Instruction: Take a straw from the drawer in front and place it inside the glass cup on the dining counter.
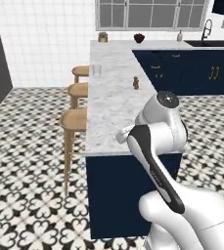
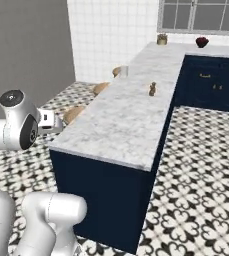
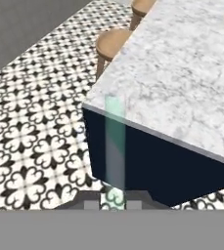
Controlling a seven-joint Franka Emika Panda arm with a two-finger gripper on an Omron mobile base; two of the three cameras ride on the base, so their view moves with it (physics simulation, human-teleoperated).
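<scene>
A pale green see-through straw [image 3: 115, 141] stands upright between my fingertips in the hand view, and my gripper [image 3: 112, 204] is shut on its lower end. It hangs just off the near left corner of the dining counter [image 3: 182, 73], above the patterned floor. The white-grey marble slab of the dining counter [image 1: 113, 97] [image 2: 126, 120] runs away from me on its navy base. The glass cup [image 1: 96, 71] [image 2: 124, 70] stands far down the slab at its left edge, well beyond the hand [image 2: 51, 122]. The drawer is out of view.
Three wooden stools [image 1: 74, 119] [image 2: 73, 114] [image 3: 112, 43] line the counter's left side. A small brown shaker [image 1: 136, 83] [image 2: 152, 89] stands mid-slab towards the right edge. Navy cabinets [image 1: 182, 68] and a sink sit at the back right. Tiled floor lies open on the left.
</scene>
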